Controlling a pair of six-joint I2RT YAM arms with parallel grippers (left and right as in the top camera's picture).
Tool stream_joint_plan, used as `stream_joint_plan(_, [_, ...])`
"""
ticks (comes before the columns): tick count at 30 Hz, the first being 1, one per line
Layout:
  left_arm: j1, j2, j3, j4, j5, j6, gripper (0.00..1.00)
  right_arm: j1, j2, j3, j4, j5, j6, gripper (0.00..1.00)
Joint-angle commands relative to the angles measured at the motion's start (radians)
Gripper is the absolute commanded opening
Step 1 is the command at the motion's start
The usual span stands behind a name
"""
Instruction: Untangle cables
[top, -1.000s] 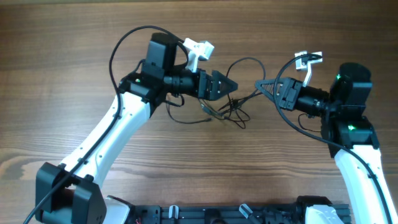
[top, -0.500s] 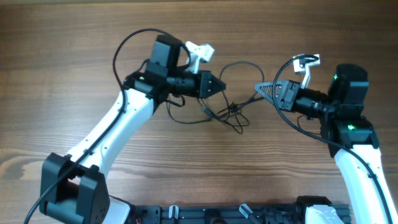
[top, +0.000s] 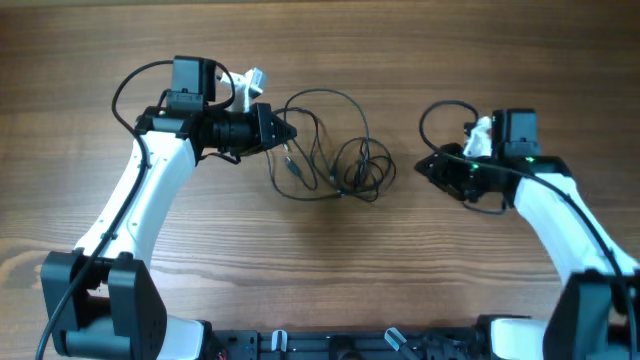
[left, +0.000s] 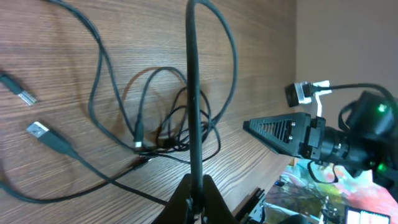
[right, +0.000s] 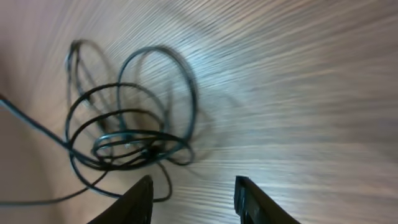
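Note:
The cables (top: 350, 188) lie as thin black loops on the wooden table between my two arms. My left gripper (top: 287, 134) sits at their left end, shut on one strand. In the left wrist view that strand (left: 194, 124) rises straight from the pinched left gripper (left: 197, 198), with the knot (left: 174, 140) beyond it and two metallic plugs (left: 38, 129) lying at the left. My right gripper (top: 424, 168) is just right of the loops, apart from them. In the right wrist view the right gripper (right: 193, 190) stands open and empty, and the blurred tangle (right: 127, 146) lies ahead to the left.
A thicker black cable (top: 440, 112) of the right arm loops above its wrist. A black rail (top: 380, 342) runs along the table's near edge. In the left wrist view the table edge (left: 273, 180) drops off at the right.
My left gripper shut on a strand and pulled it left. My right gripper let go of the cable, opened and moved lower. The bunch has spread into wider loops.

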Motion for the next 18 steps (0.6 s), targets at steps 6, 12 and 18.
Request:
stream_joint_plan(6, [0.003, 0.003, 0.005, -0.101, -0.273, 0.026, 0.04, 0.123, 0.054, -0.01, 0.134, -0.095, -0.108, 0.48])
stream_joint_plan(12, [0.003, 0.003, 0.005, -0.11, -0.273, 0.023, 0.04, 0.235, 0.054, -0.011, 0.186, 0.117, -0.109, 0.52])
stream_joint_plan(18, [0.003, 0.003, 0.005, -0.11, -0.273, 0.023, 0.04, 0.316, 0.054, -0.011, 0.238, 0.117, -0.109, 0.53])
